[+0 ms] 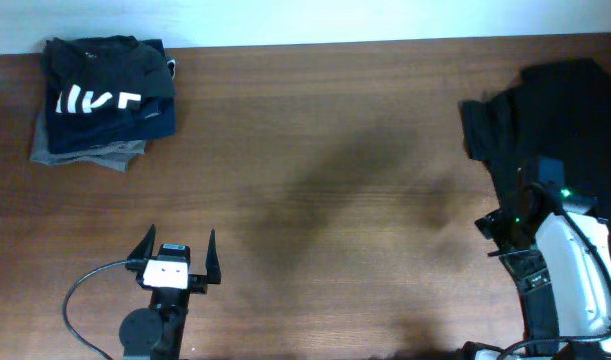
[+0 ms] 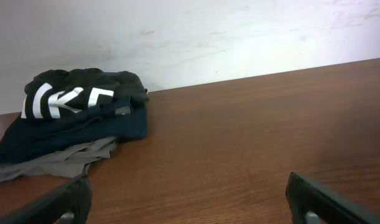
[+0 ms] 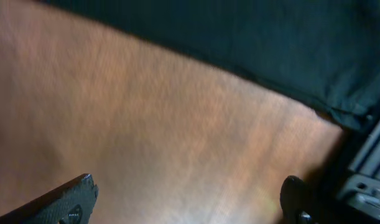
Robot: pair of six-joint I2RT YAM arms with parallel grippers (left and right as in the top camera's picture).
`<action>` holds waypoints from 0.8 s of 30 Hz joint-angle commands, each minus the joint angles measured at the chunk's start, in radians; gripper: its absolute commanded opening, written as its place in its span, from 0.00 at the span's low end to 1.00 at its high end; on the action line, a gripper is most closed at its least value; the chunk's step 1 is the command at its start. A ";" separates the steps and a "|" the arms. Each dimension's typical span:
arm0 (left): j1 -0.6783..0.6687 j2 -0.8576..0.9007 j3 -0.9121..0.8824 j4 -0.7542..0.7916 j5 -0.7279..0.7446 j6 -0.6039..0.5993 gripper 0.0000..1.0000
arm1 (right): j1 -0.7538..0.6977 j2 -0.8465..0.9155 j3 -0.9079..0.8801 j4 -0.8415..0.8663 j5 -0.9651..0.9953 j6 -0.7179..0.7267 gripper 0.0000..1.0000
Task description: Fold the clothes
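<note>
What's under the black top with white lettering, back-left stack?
Navy garment, then grey garment at the bottom, only edges showing. Anything folded between them is covered.

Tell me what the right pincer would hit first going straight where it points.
Probably the table: the black garment's edge lies off to the side of the open right pincer. It looks angled downward, so it should touch the table first.

light: even, soft | shadows: faint diagonal smudges on table (image 1: 335,190) | right wrist: blurred | left wrist: sharp
</note>
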 commanded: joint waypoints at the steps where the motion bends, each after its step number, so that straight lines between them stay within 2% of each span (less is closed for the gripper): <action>1: -0.001 -0.009 -0.006 0.000 0.014 0.012 0.99 | -0.054 0.002 -0.006 0.041 0.014 0.044 0.99; 8: -0.001 -0.009 -0.006 0.000 0.014 0.013 1.00 | -0.107 0.002 -0.006 0.070 0.006 0.044 0.99; 24: -0.001 -0.009 -0.006 0.002 0.014 0.013 0.99 | -0.108 0.002 -0.006 0.196 0.006 0.044 0.98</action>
